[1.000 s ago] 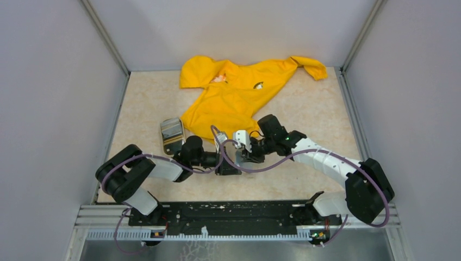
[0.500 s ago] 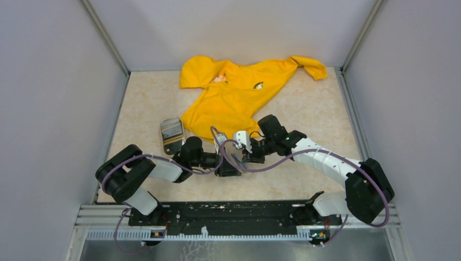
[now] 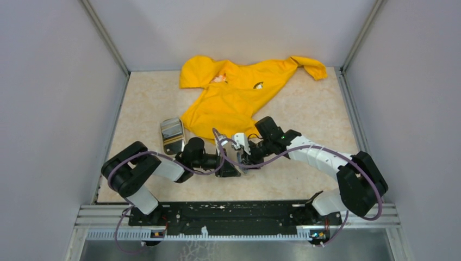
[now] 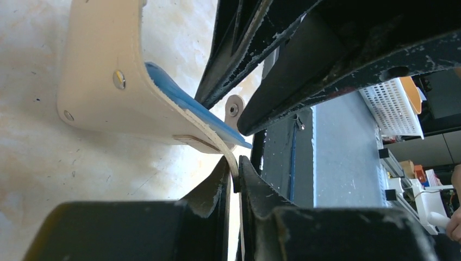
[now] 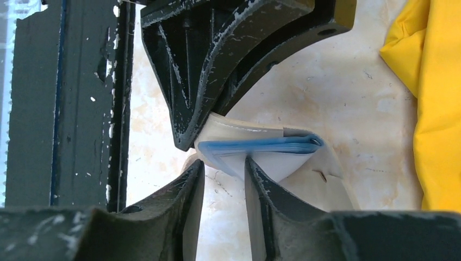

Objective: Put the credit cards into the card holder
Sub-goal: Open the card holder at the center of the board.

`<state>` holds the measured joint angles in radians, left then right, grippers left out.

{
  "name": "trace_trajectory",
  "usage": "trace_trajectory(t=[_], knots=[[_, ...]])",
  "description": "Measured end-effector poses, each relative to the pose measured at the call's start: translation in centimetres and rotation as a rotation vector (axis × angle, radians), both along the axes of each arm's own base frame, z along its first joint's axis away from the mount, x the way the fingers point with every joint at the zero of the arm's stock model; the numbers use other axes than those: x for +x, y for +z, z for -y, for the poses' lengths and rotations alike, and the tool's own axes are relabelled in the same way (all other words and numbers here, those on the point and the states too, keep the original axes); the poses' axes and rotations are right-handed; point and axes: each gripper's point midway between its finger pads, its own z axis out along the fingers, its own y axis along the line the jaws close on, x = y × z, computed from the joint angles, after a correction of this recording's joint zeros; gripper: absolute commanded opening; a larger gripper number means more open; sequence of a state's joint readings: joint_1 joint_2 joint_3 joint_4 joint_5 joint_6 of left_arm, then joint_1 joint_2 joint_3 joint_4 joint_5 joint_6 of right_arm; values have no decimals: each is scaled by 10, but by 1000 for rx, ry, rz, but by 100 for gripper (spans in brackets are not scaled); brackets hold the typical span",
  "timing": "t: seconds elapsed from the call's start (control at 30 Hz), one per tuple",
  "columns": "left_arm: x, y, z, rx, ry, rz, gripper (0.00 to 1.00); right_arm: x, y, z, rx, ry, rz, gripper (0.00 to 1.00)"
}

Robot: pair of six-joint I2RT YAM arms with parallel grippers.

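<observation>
The tan card holder (image 4: 98,65) has a snap dot on its face and a bluish inside. It hangs just above the table between both grippers (image 3: 235,159). My left gripper (image 4: 237,176) is shut on the holder's tan flap. My right gripper (image 5: 224,176) is open, and a corner of the holder's blue-edged clear pocket (image 5: 255,147) dips between its fingertips, against the right finger. In the top view the left gripper (image 3: 226,164) and right gripper (image 3: 244,157) meet at the table's middle. The striped stack of credit cards (image 3: 172,136) lies apart, to the left of both grippers.
A yellow hooded garment (image 3: 234,98) is spread over the back middle of the table, and its hem (image 5: 437,109) lies close behind the holder. Grey walls enclose the table on three sides. The arm bases' black rail (image 3: 228,212) runs along the near edge.
The right arm has drawn in slightly leftward toward the holder, and the left arm's elbow has shifted a little right. The holder stays in the left gripper.
</observation>
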<state>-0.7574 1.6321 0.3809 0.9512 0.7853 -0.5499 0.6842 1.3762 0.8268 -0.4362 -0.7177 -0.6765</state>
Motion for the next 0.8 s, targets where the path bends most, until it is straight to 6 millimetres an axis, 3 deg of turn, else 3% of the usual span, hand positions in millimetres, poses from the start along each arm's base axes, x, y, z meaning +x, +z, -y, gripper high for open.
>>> trace_trajectory(t=[0.2, 0.37, 0.57, 0.8], knots=[[2, -2, -2, -34, 2, -21, 9, 3, 1, -2, 4, -26, -2, 47], [5, -25, -22, -7, 72, -148, 8, 18, -1, -5, -5, -84, 27, 49], [-3, -41, -38, 29, 120, -254, 9, 20, -17, -6, -41, -104, -6, 49], [-3, -50, -40, 71, 138, -293, 9, 18, -30, -6, -91, -97, -2, 62]])
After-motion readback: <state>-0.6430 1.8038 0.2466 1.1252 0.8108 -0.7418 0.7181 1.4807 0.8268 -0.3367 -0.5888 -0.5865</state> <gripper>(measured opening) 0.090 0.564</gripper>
